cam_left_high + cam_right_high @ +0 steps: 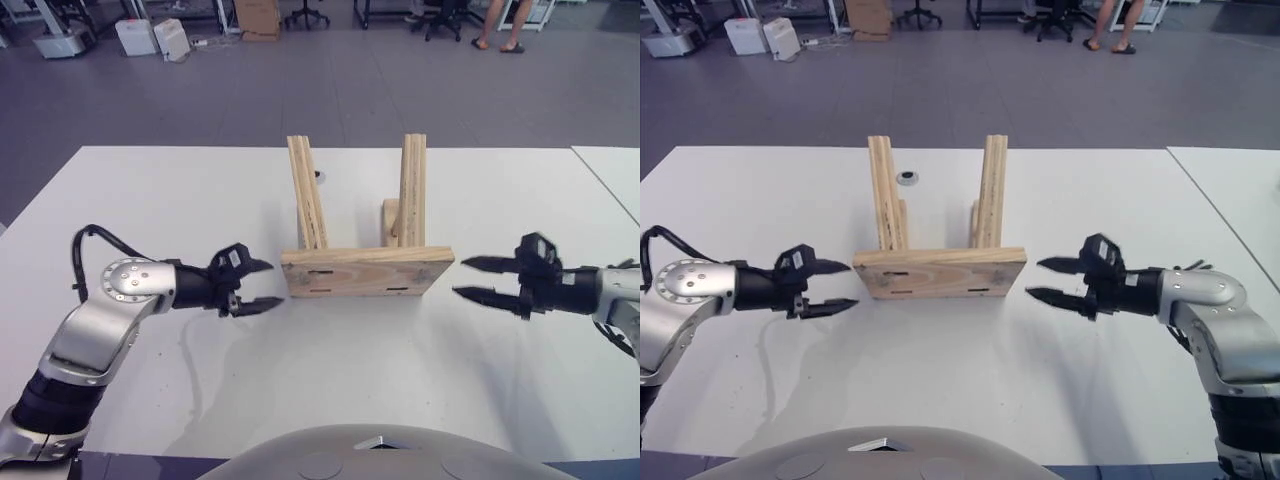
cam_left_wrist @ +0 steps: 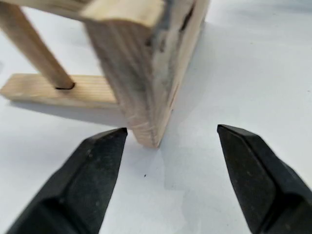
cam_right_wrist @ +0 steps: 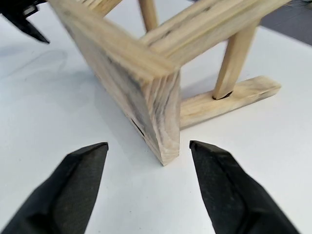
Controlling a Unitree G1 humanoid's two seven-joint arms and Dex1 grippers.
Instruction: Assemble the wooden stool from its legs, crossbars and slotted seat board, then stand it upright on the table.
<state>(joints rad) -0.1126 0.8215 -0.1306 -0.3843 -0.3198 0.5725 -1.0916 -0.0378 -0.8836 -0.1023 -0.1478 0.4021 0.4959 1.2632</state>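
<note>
The wooden stool (image 1: 360, 240) lies on its side on the white table, its slotted seat board (image 1: 365, 271) standing on edge and facing me, its legs (image 1: 306, 192) stretching away toward the far side. My left gripper (image 1: 259, 286) sits open just off the board's left end, fingertips apart and empty. Off the board's right end, my right gripper (image 1: 467, 279) is open too, a short gap from the wood. In the left wrist view the board's corner (image 2: 146, 131) stands between the black fingers (image 2: 92, 170). In the right wrist view the seat corner (image 3: 163, 122) and a crossbar (image 3: 234, 63) appear.
A small dark round object (image 1: 907, 178) lies on the table beyond the stool's left leg. A second table (image 1: 615, 175) adjoins at the right. Bare tabletop (image 1: 350, 370) stretches in front of the stool.
</note>
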